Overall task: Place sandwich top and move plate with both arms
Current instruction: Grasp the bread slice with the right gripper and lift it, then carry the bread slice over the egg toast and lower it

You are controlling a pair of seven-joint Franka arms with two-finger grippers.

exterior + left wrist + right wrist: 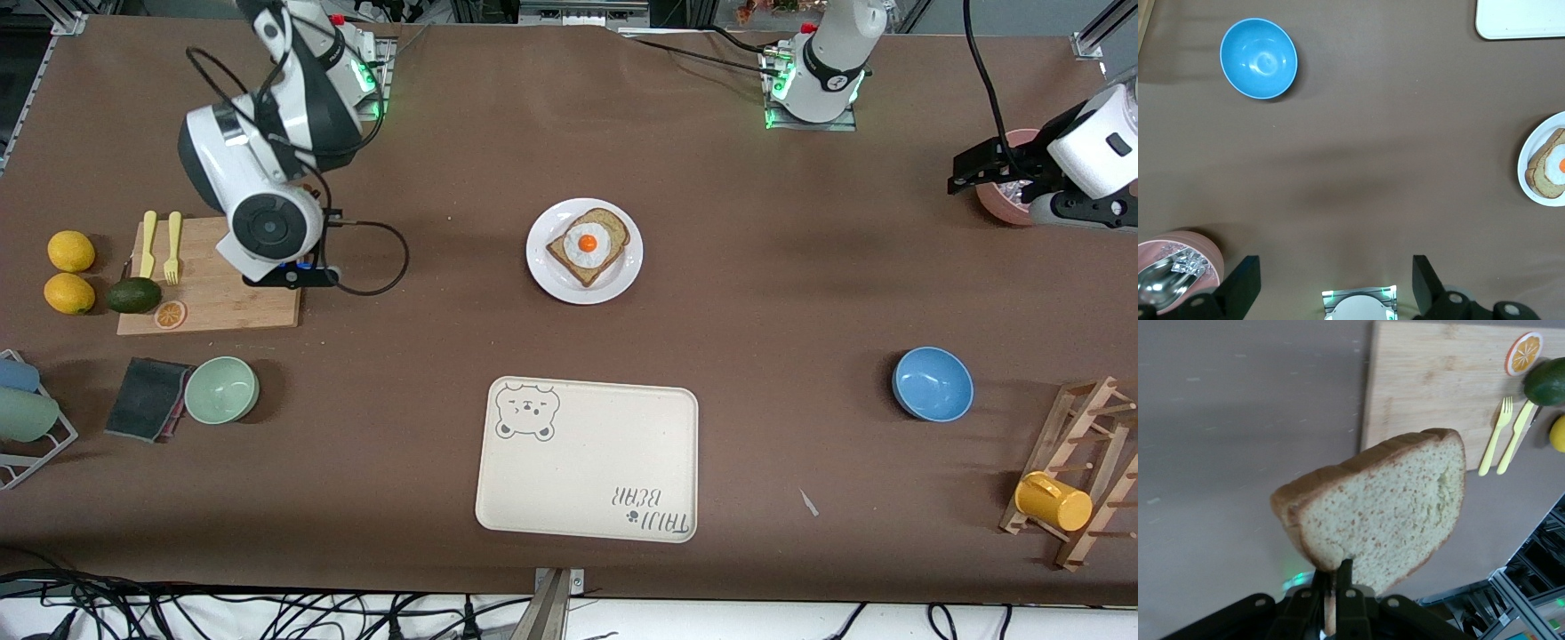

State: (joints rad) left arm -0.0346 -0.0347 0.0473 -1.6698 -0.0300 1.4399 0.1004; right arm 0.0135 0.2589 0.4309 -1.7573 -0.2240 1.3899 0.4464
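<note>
My right gripper (1338,590) is shut on the lower edge of the sandwich top (1385,513), a bare brown bread slice held upright in the air over the table beside the wooden cutting board (1431,380). In the front view the right arm's wrist (267,227) hangs over that board and hides the gripper and the slice. The white plate (544,267) sits mid-table with an egg-topped bread slice (589,246) on it. My left gripper (1331,277) waits open and empty over the table at the left arm's end, next to a pink bowl (1000,191).
The board carries a yellow fork and knife, an avocado (134,295) and an orange slice; two lemons (69,271) lie beside it. A green bowl (221,389), dark cloth, bear-printed tray (587,462), blue bowl (932,383) and mug rack (1080,471) lie nearer the front camera.
</note>
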